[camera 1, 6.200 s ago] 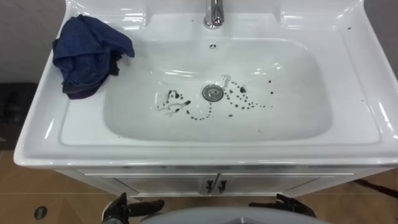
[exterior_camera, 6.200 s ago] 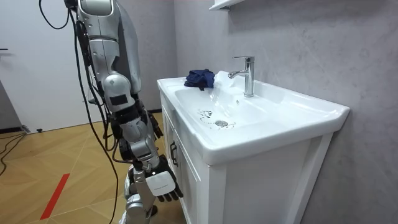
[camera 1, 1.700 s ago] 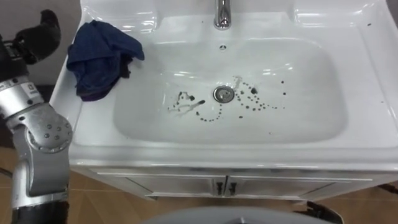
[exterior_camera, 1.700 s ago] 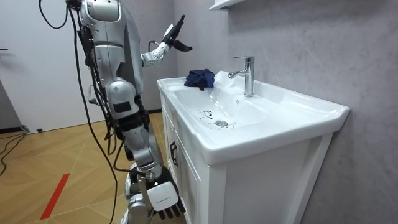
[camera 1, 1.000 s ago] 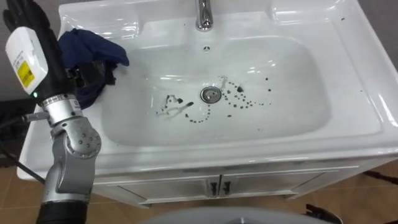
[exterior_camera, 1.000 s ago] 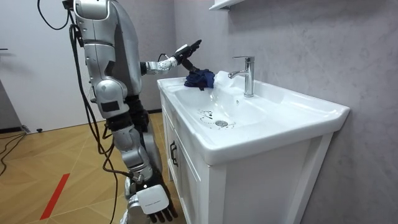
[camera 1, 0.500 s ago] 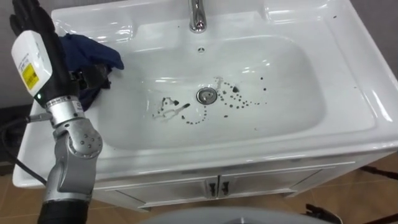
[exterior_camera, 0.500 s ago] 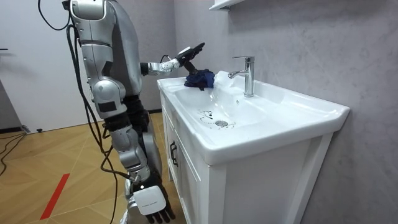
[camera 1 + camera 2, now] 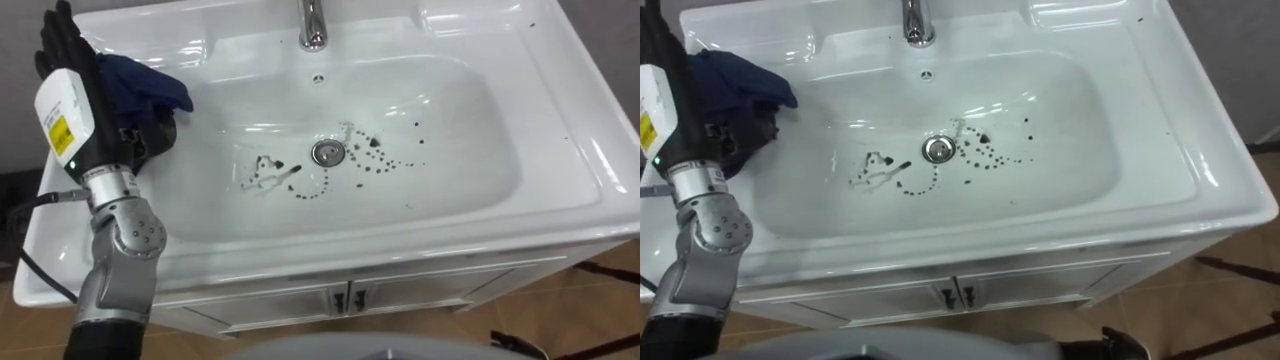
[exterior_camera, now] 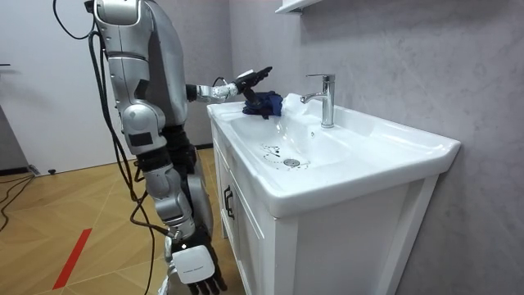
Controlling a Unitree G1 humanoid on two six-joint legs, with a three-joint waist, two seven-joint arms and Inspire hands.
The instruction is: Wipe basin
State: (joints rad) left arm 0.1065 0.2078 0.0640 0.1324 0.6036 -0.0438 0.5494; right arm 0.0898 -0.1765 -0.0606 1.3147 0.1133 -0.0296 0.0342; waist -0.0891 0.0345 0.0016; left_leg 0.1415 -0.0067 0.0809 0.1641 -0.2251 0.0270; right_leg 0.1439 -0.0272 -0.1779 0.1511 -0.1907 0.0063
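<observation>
**Left eye view.** The white basin (image 9: 560, 120) lies with its long axis running from 9 to 3 o'clock. The faucet (image 9: 312, 22) is at its 12 o'clock edge. Dark spots (image 9: 385, 160) ring the drain (image 9: 327, 152) from 8 round to 3 o'clock. The dark blue cloth (image 9: 150, 85) sits bunched on the ledge at the basin's 10 o'clock corner. It has no clear long axis, and one flap points to 3 o'clock, toward the bowl. The left hand (image 9: 65, 95) stands over the cloth's 9 o'clock side with its back to the camera. Its fingers (image 9: 60, 35) are straight, close together and aimed at 12 o'clock. Whether it touches the cloth cannot be told.

**Right eye view.** The hand covers the cloth's 9 o'clock part.

**Room view.** The robot stands upright before the cabinet (image 10: 270, 246), on the room view's left of it. Its left arm is stretched level over the ledge, with the flat fingers just above the cloth and pointing toward the faucet. The right hand (image 10: 194, 266) hangs beside the leg, fingers loose and pointing to 6 o'clock.
</observation>
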